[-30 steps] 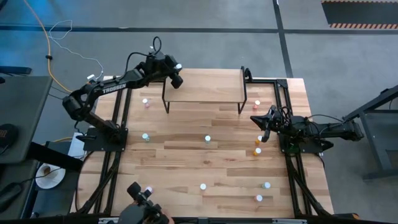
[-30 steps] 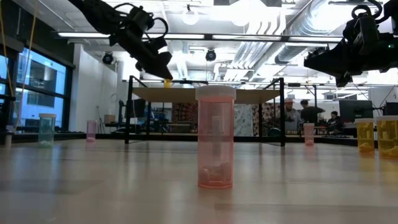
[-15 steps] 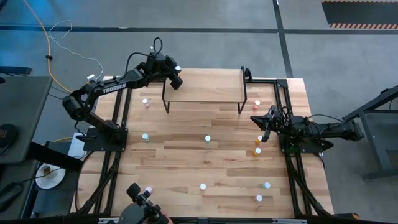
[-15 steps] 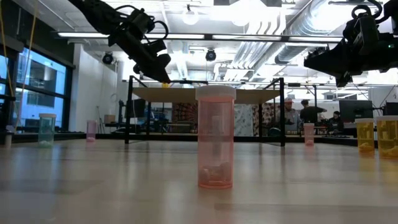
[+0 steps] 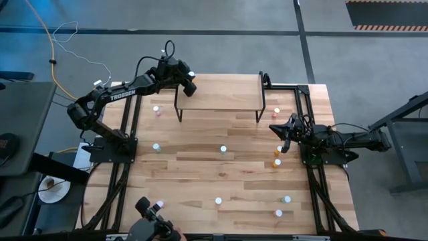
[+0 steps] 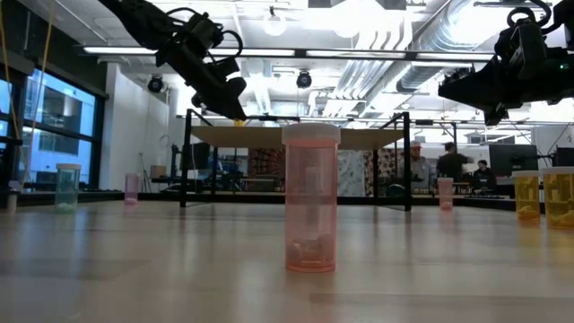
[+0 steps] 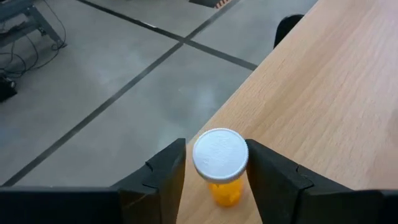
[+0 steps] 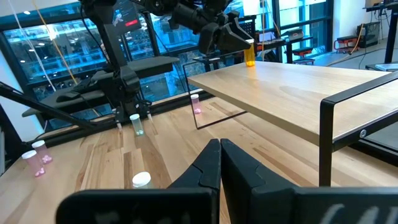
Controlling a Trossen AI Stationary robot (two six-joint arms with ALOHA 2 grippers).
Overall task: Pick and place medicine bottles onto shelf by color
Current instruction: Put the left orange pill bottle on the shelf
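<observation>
The shelf point(image 5: 221, 92) is a light-wood platform on black legs at the table's far middle. My left gripper point(image 5: 190, 86) is at its far left corner, opening around an orange bottle with a white cap point(image 7: 219, 163); this bottle also shows in the right wrist view point(image 8: 249, 55). My right gripper point(image 5: 286, 128) hangs above the table's right side, shut and empty, its fingers together in its wrist view point(image 8: 220, 152). Several bottles stand upright on the table: pink point(image 5: 157, 110), teal point(image 5: 156, 146), orange point(image 5: 275, 162), red point(image 5: 276, 112). My left gripper has the orange bottle between its two fingers at the white cap point(image 7: 239, 155), one finger on each side. The fingers come slanting down from the table's left side. The bottle is upright, its base at the shelf top's edge point(image 7: 249, 186).
More bottles stand at the table's middle point(image 5: 223, 149) and near side point(image 5: 218, 200), point(image 5: 287, 199), point(image 5: 278, 213). A pink bottle point(image 6: 310, 199) stands close to the low camera. Black frame rails point(image 5: 304, 107) run along both table sides. People show in the room behind.
My left gripper has shifted a little toward the table's left edge with the orange bottle, which now sits lower at the shelf top. My right arm has kept still.
</observation>
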